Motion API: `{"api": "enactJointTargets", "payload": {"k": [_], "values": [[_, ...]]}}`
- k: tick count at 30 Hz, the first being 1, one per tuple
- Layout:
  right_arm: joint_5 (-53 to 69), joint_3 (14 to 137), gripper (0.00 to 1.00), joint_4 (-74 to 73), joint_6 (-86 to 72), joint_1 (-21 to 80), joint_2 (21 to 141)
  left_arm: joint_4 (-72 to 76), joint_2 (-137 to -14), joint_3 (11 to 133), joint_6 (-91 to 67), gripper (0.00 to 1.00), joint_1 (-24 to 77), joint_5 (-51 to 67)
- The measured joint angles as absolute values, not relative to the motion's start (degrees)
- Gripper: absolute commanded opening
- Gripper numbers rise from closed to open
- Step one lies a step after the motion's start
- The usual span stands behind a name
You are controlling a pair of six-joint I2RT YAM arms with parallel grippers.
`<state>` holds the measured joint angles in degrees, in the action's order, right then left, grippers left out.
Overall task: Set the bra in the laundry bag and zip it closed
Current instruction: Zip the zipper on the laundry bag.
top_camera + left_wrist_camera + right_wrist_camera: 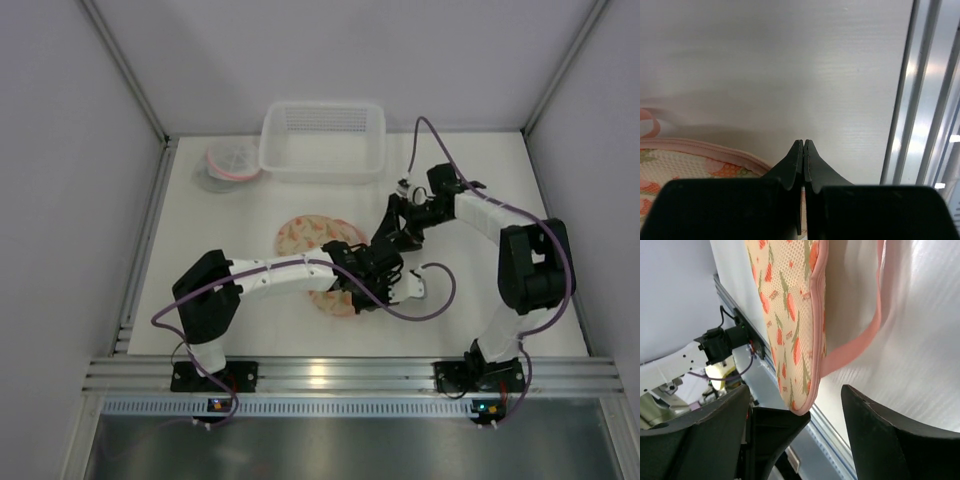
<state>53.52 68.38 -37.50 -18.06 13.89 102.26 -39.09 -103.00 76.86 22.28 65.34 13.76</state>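
Top external: bag (303,234), white table (215,225), grey walls (330,50)

The left arm (280,272) and right arm (480,212) crowd the laundry bag (303,235) on its right. Beyond the bag stand the white basket (323,140) and the bra (228,165). Left of it, bare table (220,225) leaves passage.

Mesh cloth laundry bag (785,300), matt white table (765,65)
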Motion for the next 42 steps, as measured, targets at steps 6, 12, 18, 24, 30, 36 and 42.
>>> {"api": "enactJointTargets", "payload": {"k": [6, 12, 18, 24, 30, 36, 42], "values": [[54.17, 59.66, 0.69, -36.95, -17.87, 11.05, 95.42, -31.75, -103.11, 77.08, 16.69, 0.0, 65.3, 7.92], [56.6, 54.0, 0.54, -34.15, -21.71, 12.95, 96.6, -27.77, -107.63, 81.71, 14.79, 0.0, 65.21, 3.95], [57.56, 56.55, 0.09, -34.28, -21.56, 14.9, 100.31, -26.59, -109.93, 83.31, 15.03, 0.0, 65.08, 3.36], [57.17, 61.28, 0.0, -36.93, -19.51, 14.9, 103.83, -24.49, -107.66, 78.46, 17.72, 0.0, 64.42, 5.3], [57.49, 65.54, 0.0, -39.51, -17.78, 15.05, 107.44, -24.14, -103.15, 71.11, 21.47, 0.0, 64.55, 7.27], [58.85, 70.26, 0.26, -44.14, -15.66, 15.66, 112.09, -23.92, -99.7, 67.31, 24.18, 0.0, 64.55, 9.06], [57.93, 73.43, 0.79, -46.04, -11.73, 14.83, 112.25, -28.16, -101.25, 69.65, 20.47, 0.0, 65.71, 10.59]]}}
